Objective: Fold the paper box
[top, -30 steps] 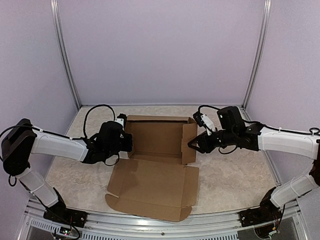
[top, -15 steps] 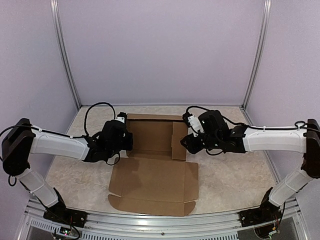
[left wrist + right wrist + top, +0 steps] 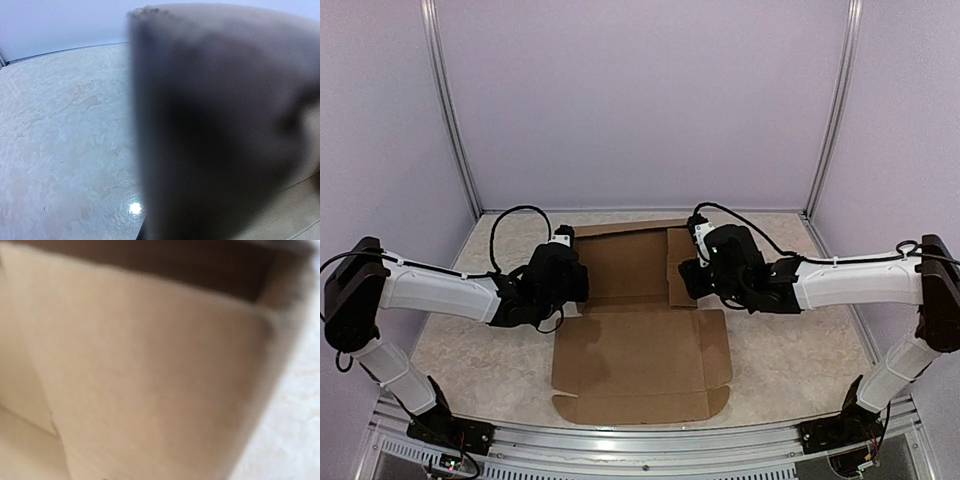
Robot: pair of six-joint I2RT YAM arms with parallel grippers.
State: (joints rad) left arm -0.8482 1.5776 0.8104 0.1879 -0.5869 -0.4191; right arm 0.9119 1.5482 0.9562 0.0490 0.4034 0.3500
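The paper box (image 3: pixel 640 352) is a brown die-cut sheet in the middle of the table, its big front panel lying flat. Its back part (image 3: pixel 625 262) has raised walls. My left gripper (image 3: pixel 577 286) presses against the box's left wall; its fingers do not show, and in the left wrist view dark blurred cardboard (image 3: pixel 215 125) fills the right half. My right gripper (image 3: pixel 684 280) sits against the right side flap (image 3: pixel 677 262), which leans inward. Cardboard (image 3: pixel 150 380) fills the right wrist view and hides those fingers.
The pale marbled table (image 3: pixel 460 345) lies around the box. Metal frame posts (image 3: pixel 452 110) stand at the back corners and a rail (image 3: pixel 640 440) runs along the near edge. Black cables (image 3: pixel 510 225) loop off both wrists.
My right gripper has moved left and pushed the right side flap inward over the box floor. The front panel has swung round to lie square. The left gripper has stayed in place.
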